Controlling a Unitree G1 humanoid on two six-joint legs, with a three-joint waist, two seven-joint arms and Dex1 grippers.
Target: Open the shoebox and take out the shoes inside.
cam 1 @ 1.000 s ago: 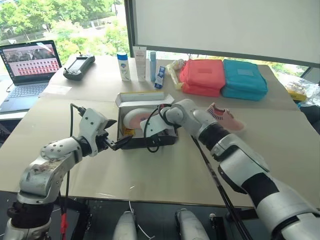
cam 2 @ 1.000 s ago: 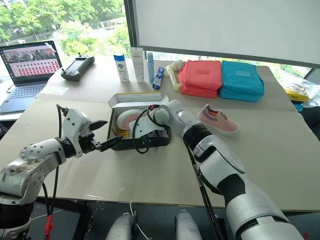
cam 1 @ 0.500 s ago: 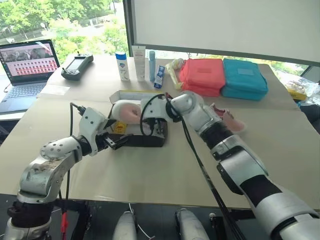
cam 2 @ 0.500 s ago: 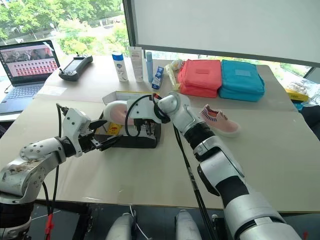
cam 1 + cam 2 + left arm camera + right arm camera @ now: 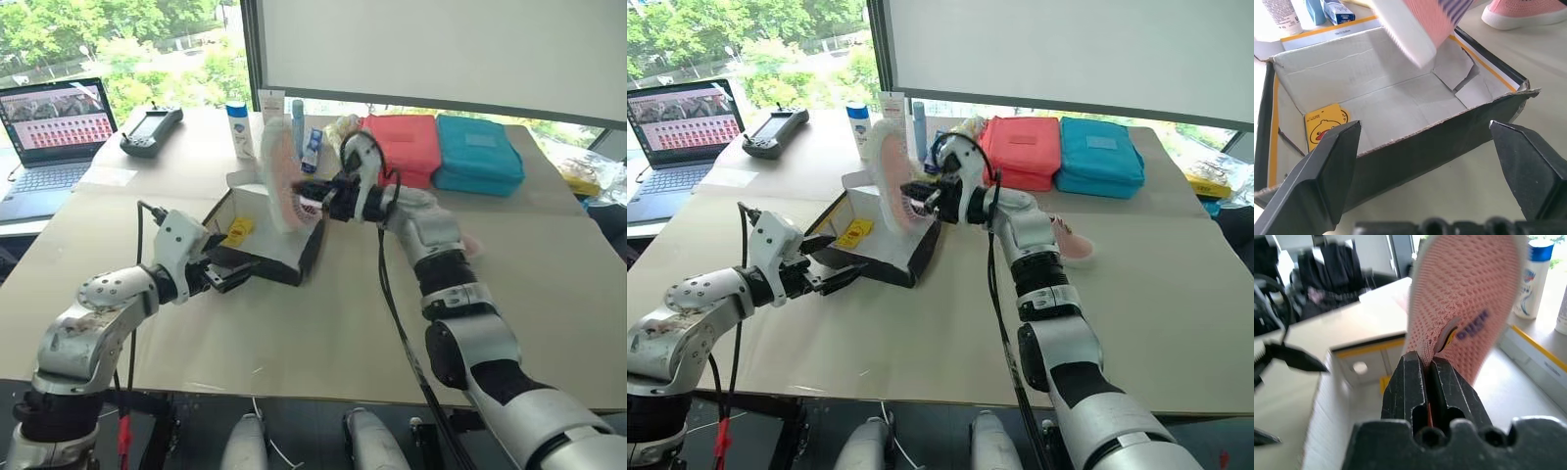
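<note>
Two shoes showed: one point(image 5: 279, 176) pinched in the right gripper's point(image 5: 315, 202) closed jaws above the shoebox point(image 5: 263, 247), the other point(image 5: 1070, 242) half-hidden behind that arm, while the left gripper's point(image 5: 235, 274) jaws gaped empty.

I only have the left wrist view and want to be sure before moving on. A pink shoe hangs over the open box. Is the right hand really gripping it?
Observer: Yes. The right hand is shut on the pink knit of the held shoe, which stands toe up above the shoebox.
Operator: And the second shoe, where exactly does it lie?
Observer: The second shoe lies on the table to the right of the shoebox. It is partly hidden behind the right forearm and sits nearer the robot than the pink pouch.
</note>
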